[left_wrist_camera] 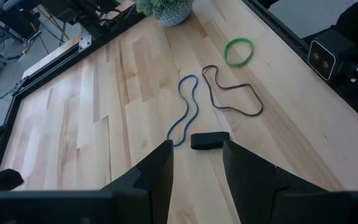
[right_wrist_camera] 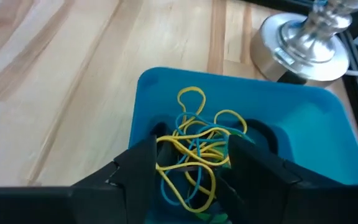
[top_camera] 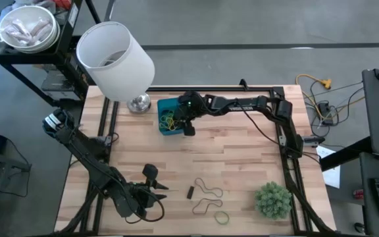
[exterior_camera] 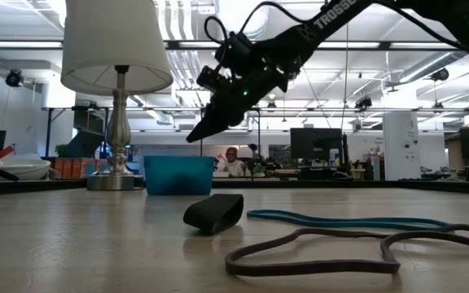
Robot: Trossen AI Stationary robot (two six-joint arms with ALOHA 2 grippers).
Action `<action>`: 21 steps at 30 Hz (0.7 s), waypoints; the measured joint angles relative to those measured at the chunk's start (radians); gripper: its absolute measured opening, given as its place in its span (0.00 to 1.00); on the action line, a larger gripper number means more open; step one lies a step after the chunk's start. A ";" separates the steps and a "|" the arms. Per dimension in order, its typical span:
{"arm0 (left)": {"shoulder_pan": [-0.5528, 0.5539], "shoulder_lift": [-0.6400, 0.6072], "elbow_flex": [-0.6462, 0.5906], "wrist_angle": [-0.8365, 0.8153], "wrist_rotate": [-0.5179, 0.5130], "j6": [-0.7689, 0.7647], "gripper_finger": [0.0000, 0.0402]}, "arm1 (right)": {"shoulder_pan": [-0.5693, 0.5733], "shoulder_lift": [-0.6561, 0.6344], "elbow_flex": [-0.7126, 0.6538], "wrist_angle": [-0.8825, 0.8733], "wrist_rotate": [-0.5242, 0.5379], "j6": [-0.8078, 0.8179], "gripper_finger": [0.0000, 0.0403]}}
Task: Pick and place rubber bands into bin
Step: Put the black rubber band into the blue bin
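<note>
The blue bin [top_camera: 166, 107] stands on the table's far side beside the lamp base and holds a tangle of yellow, blue and green rubber bands [right_wrist_camera: 194, 146]. My right gripper [right_wrist_camera: 194, 167] hovers open just above the bin [right_wrist_camera: 303, 143], fingers slanting down [exterior_camera: 198, 130]. Near the front edge, loose bands lie flat on the wood: a short black band [left_wrist_camera: 209, 140], a teal loop [left_wrist_camera: 185, 109], a brown loop [left_wrist_camera: 232, 99] and a green ring [left_wrist_camera: 238, 51]. My left gripper [left_wrist_camera: 197, 163] is open and raised, just short of the black band [top_camera: 191, 192].
A lamp with a big white shade [top_camera: 114, 58] and a silver base [right_wrist_camera: 303, 46] stands right beside the bin's far-left corner. A bushy green plant [top_camera: 273, 199] sits at the near right. A black frame rail [top_camera: 288, 138] borders the table; bare wood lies in the middle.
</note>
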 joint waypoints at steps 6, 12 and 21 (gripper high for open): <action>0.001 0.000 0.000 0.001 0.000 0.001 0.31 | 0.027 -0.106 0.000 -0.138 -0.022 -0.003 0.49; 0.010 0.000 0.000 0.024 -0.003 0.009 0.31 | 0.086 -0.249 -0.001 -0.309 -0.025 -0.003 0.49; 0.039 0.010 -0.012 0.053 -0.005 0.021 0.31 | 0.187 -0.426 -0.069 -0.410 -0.023 -0.001 0.49</action>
